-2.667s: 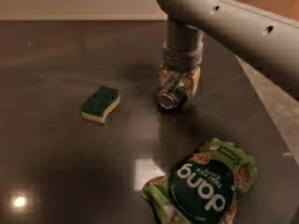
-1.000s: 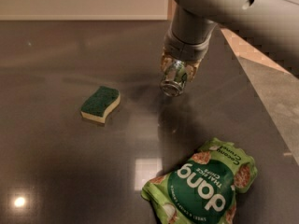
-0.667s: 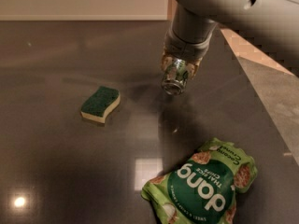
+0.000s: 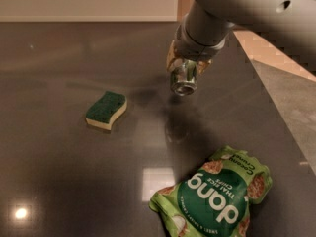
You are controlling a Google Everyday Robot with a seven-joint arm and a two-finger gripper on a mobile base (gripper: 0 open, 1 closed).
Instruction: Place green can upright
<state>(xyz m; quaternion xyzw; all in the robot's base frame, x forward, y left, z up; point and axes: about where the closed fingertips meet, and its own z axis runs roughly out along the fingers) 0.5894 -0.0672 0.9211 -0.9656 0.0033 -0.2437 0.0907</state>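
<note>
The green can (image 4: 184,78) hangs in my gripper (image 4: 187,65) above the dark table (image 4: 59,172), right of centre. Only its shiny silver end shows clearly, tilted down and toward the camera. The gripper is shut on the can, with a finger on each side, and holds it clear of the surface. The grey arm comes in from the upper right and hides most of the can's body.
A green-topped sponge (image 4: 105,109) lies left of the can. A light green "dang" snack bag (image 4: 215,199) lies at the front right. The table's right edge (image 4: 276,117) runs diagonally, with floor beyond it.
The gripper has lifted the can off the table, and the arm has risen. The sponge and the bag have not moved.
</note>
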